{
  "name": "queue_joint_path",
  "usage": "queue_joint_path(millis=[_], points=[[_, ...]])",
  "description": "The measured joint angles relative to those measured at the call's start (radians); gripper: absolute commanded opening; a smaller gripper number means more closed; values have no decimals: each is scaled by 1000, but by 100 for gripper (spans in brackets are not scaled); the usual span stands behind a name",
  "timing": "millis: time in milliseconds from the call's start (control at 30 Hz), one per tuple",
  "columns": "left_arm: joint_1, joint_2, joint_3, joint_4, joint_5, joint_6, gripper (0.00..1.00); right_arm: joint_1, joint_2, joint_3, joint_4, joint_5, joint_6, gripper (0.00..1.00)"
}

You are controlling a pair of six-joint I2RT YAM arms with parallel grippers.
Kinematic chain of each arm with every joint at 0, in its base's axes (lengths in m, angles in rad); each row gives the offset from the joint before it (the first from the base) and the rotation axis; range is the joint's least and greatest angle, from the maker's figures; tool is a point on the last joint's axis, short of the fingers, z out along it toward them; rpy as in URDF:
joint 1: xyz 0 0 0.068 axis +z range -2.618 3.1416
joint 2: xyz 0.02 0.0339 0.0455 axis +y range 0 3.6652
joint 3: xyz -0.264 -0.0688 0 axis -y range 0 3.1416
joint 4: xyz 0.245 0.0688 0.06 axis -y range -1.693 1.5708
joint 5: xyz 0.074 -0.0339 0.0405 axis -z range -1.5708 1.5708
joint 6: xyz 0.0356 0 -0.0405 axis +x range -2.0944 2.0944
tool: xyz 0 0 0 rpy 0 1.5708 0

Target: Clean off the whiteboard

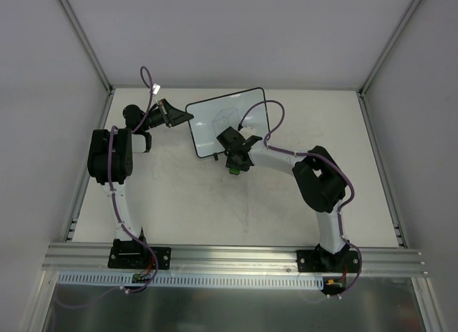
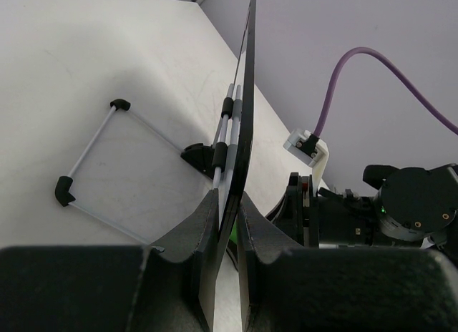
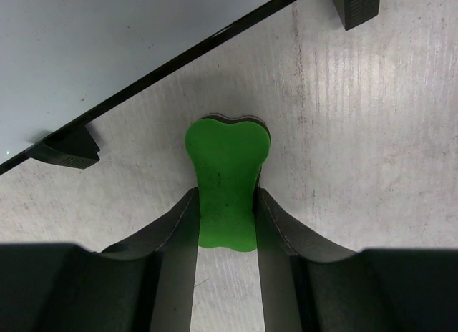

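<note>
Well, the left hand pinches the whiteboard at its edge; the right hand clamps a green eraser just off the near rim, open tabletop around; sketch faint.

It has the look of a robotics lab test cell. A white table is boxed in by plain grey panels on aluminium struts. Two arms are bolted to an extrusion rail, trailing purple cables.

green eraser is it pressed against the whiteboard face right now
No, the green eraser, pinched in the right fingers, is over the table, short of the whiteboard and its black rim.
</note>
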Motion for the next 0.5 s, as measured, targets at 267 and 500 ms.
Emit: queue_joint_path(millis=[267,500], points=[[0,0,0,0,2,0,0,-7,-13,-13,9,-1,-58,0],[0,0,0,0,3,0,0,-11,-74,23,-3,3,-216,0]])
